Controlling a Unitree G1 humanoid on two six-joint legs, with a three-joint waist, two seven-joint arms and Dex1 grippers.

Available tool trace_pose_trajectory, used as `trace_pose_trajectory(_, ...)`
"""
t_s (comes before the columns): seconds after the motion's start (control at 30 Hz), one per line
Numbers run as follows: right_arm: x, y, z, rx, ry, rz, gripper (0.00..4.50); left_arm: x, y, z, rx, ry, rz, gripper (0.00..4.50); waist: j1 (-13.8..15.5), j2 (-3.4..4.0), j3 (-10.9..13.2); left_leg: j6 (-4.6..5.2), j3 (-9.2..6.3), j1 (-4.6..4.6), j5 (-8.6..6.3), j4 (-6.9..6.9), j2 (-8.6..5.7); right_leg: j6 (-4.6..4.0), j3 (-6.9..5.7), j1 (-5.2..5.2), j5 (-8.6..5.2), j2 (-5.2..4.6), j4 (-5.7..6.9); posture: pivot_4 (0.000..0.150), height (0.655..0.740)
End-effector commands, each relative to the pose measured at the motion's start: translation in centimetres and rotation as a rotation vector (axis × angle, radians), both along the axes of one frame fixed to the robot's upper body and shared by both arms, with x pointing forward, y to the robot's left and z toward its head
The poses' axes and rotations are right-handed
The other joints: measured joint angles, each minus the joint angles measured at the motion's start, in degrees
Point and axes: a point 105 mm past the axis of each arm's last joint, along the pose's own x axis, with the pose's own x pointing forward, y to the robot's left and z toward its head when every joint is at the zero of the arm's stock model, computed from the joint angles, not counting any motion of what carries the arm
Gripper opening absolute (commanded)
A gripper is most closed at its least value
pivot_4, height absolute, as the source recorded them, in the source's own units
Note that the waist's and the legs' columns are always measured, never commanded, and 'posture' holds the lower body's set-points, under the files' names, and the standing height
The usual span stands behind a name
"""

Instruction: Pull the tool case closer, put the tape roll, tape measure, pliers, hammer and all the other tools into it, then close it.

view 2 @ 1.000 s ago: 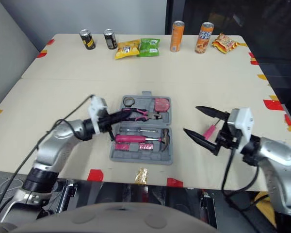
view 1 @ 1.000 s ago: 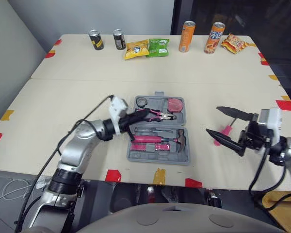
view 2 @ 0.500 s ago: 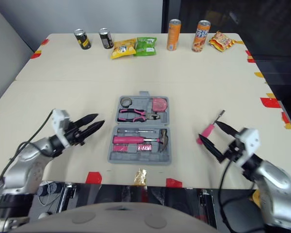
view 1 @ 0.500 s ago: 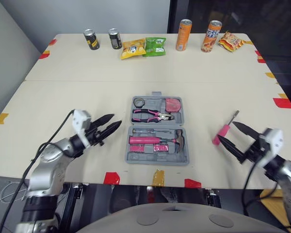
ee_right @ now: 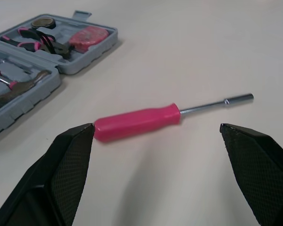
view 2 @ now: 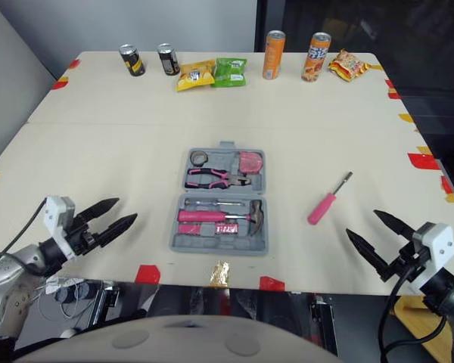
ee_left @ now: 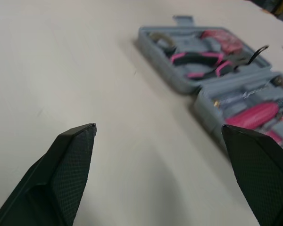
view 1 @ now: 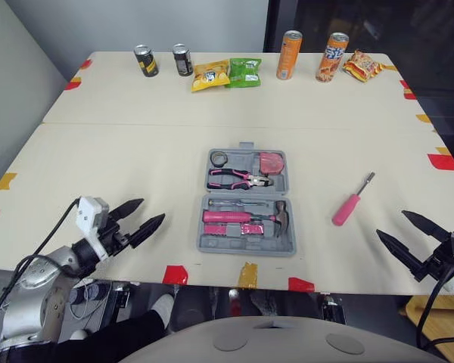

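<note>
I see the gray plastic tool case [view 1: 204, 243] lying open and flat in the middle of the pale, smooth tabletop [view 1: 136, 151]. It has two halves. The far half holds a small round tape roll [view 1: 220, 158], a pink tape measure [view 1: 272, 162] with one rounded side, and pliers [view 1: 238, 178] with pink handles. The near half holds a hammer [view 1: 276, 217] with a shiny metal head.

One screwdriver [view 1: 351, 201], with a smooth pink handle and a thin metal rod, lies on the tabletop to the right of the case, apart from it.

My left claw [view 1: 153, 209] is spread wide and holds nothing, near the front edge, left of the case. My right claw [view 1: 390, 222] is spread wide and empty too, near the front right edge. Its fingers [ee_right: 66, 174] are black and pointed, with a tiny grid pattern.

At the far edge stand four cans, two dark [view 1: 147, 60] and two orange [view 1: 289, 54], and three crinkly snack bags [view 1: 212, 76].
</note>
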Motion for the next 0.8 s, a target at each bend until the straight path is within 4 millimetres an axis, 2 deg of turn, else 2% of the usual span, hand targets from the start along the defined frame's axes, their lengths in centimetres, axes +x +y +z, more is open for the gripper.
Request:
trace_pose_trajectory(0.03,0.5,0.4,2.1,-0.013,-0.057,0.016,4.5,1.2,-3.9,4.1,-0.034,-0.075,-0.082,4.46,0.08,0.01,0.0,0.0,0.0,0.0,0.0,0.0,0.0,0.0,0.0,0.0,0.0,0.0,0.0,0.15,0.74)
trace_pose_trajectory(0.13,1.2,1.0,3.3,-0.024,-0.065,0.068,4.5,1.9,-5.8,6.2,-0.038,-0.093,-0.164,4.46,0.01,0.08,-0.02,0.02,0.0,-0.01,0.02,0.0,0.0,-0.01,-0.01,-0.01,0.01,0.02,0.05,0.15,0.74)
trace_pose_trajectory(0.27,2.2,1.7,4.5,-0.086,-0.017,0.185,4.5,2.6,-7.3,8.1,-0.063,-0.098,-0.258,4.46,-0.77,0.12,-0.04,0.04,0.01,0.0,0.03,0.07,-0.02,0.0,0.03,-0.02,0.02,0.02,0.12,0.15,0.74)
trace_pose_trajectory(0.4,4.8,2.2,6.7,-0.301,-0.016,0.418,4.5,2.9,-8.8,9.6,-0.047,-0.134,-0.395,4.46,-1.39,0.15,0.0,0.06,0.02,-0.05,0.04,0.24,-0.03,0.03,0.06,-0.04,0.04,0.02,0.24,0.15,0.74)
trace_pose_trajectory(0.5,6.3,2.8,7.8,-0.371,-0.005,0.55,4.5,3.1,-8.8,9.8,-0.002,-0.188,-0.432,4.46,-1.29,0.11,-0.01,0.11,0.0,-0.03,0.06,0.36,-0.02,0.03,0.06,-0.03,0.05,0.01,0.37,0.15,0.74)
trace_pose_trajectory(0.6,7.8,3.4,8.1,-0.488,0.038,0.696,4.5,2.7,-8.9,10.0,0.038,-0.297,-0.511,4.46,-1.16,0.08,0.01,0.15,-0.05,-0.09,0.06,0.33,0.0,-0.01,-0.02,-0.06,0.02,0.03,0.37,0.15,0.74)
trace_pose_trajectory(0.7,8.9,3.3,7.3,-0.635,0.122,0.854,4.5,0.7,-7.9,9.9,-0.007,-0.24,-0.713,4.46,-1.11,0.07,0.02,0.18,-0.04,-0.17,0.07,0.48,0.02,-0.04,-0.04,-0.18,0.01,0.02,0.47,0.15,0.74)
trace_pose_trajectory(0.8,10.2,2.8,6.3,-0.789,0.166,0.944,4.5,0.0,-6.9,9.4,0.011,-0.246,-0.792,4.46,-0.98,0.07,0.02,0.19,0.04,-0.24,0.07,0.62,0.02,-0.1,-0.01,-0.32,-0.03,-0.01,0.64,0.15,0.74)
